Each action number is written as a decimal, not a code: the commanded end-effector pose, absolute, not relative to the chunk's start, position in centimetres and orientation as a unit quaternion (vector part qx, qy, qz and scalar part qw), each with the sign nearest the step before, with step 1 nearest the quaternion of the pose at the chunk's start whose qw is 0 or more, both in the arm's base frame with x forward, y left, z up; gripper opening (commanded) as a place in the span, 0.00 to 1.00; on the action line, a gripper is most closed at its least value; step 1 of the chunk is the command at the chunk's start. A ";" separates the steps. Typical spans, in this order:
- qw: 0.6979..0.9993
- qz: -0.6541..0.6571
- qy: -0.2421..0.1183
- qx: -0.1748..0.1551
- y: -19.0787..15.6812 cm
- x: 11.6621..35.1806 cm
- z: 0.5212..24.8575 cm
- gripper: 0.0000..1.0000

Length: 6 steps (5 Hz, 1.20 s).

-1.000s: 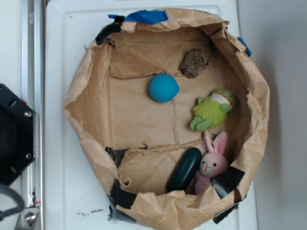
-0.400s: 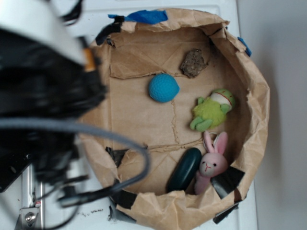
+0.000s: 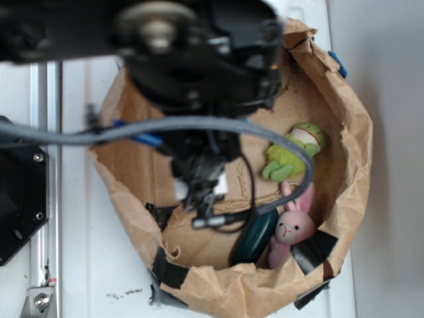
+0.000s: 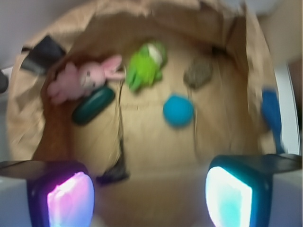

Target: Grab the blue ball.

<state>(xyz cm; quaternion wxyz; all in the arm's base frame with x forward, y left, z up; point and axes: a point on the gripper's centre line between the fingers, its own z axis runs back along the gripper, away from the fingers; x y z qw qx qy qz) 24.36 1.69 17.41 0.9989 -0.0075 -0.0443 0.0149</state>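
The blue ball lies on the brown paper floor of a round paper-walled bin, seen blurred in the wrist view. My gripper is open, and its glowing pads stand wide apart with only paper between them. The ball is ahead of the fingertips and slightly right of centre, untouched. In the exterior view my blurred arm reaches over the bin and hides the ball.
A green plush, a pink bunny, a dark green oblong object and a brown lump share the bin. Blue tape marks the right wall.
The arm has swung in from the left over the bin and now covers the ball in the exterior view. Ball and toys have not moved.
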 end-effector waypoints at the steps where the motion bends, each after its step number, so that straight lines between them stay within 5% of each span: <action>1: 0.999 0.012 -0.045 0.015 3.8 24.2 14.2 1.00; 6: 0.999 -0.025 -0.045 -0.009 5.1 25.5 8.4 1.00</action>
